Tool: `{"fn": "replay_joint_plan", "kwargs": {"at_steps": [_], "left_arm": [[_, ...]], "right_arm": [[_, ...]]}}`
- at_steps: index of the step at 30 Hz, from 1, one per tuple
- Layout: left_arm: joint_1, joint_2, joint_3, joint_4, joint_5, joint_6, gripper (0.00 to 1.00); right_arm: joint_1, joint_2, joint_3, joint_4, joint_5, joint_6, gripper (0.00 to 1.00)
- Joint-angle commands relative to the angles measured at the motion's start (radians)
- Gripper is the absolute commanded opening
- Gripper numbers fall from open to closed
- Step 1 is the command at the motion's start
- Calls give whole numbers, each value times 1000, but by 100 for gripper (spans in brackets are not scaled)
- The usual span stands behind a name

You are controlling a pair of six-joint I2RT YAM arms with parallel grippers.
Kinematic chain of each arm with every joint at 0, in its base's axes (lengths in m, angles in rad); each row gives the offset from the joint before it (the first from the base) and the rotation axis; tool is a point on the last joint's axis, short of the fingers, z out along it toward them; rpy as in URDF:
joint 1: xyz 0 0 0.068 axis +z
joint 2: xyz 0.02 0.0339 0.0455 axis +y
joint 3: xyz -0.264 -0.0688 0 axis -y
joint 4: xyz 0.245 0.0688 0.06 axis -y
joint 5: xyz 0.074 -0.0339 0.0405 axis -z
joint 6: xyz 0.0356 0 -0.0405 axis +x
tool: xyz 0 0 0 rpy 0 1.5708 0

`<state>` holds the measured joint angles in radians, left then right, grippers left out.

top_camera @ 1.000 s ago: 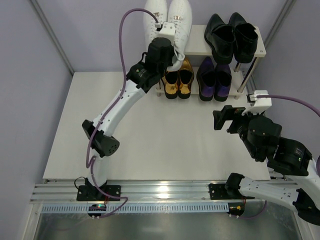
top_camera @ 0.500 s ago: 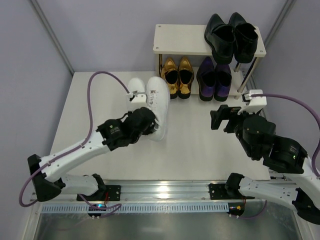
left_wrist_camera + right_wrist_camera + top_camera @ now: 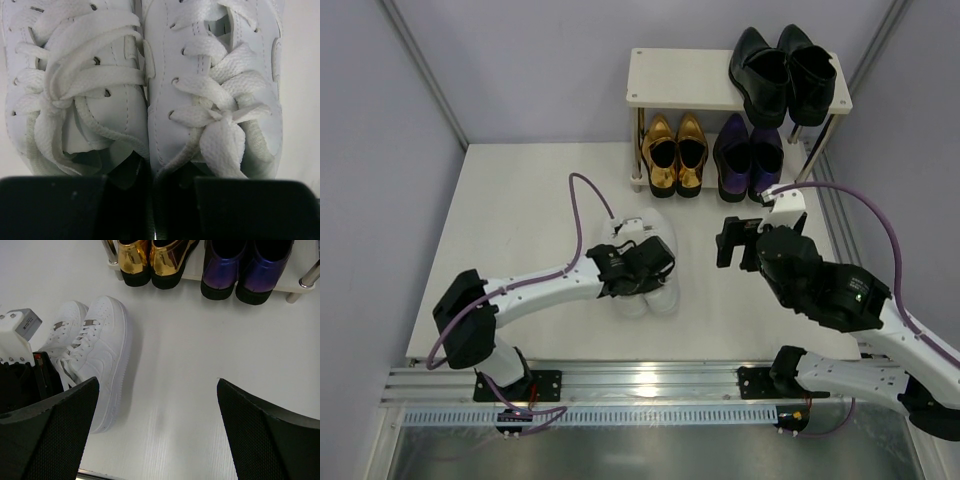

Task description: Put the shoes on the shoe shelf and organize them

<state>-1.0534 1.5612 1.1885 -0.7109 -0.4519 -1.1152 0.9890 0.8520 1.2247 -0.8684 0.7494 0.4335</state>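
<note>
White sneakers (image 3: 102, 355), pinched in our left tool (image 3: 150, 205), point their toes to the shelf (image 3: 680, 80) ahead; our right tool (image 3: 730, 242) hangs released.

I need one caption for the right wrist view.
White lace-up sneakers on the table; shiny gold loafers and purple loafers shelved beyond.

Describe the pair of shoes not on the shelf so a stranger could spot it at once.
On the table, find the shelf at the far edge. In front of it are the sneakers, gripped by the left end effector. Only they are white and laced, unlike the black loafers, gold loafers and purple loafers.
</note>
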Motion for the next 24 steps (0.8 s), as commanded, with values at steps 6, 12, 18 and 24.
{"fn": "replay_joint_plan", "kwargs": {"at_steps": [6,12,18,24], "left_arm": [[-14,71,56,203,-42,-130,0],[-16,135,62,182,16,-170,1],[-43,94,86,168,-31,-130,57],[-66,10,152,100,-54,-74,100]], "right_arm": [[5,-22,-71,25,-15,57,100],[4,-40,-99,8,-24,85,100],[5,-56,-122,-12,-19,94,98],[4,-103,-123,-32,16,99,98]]}}
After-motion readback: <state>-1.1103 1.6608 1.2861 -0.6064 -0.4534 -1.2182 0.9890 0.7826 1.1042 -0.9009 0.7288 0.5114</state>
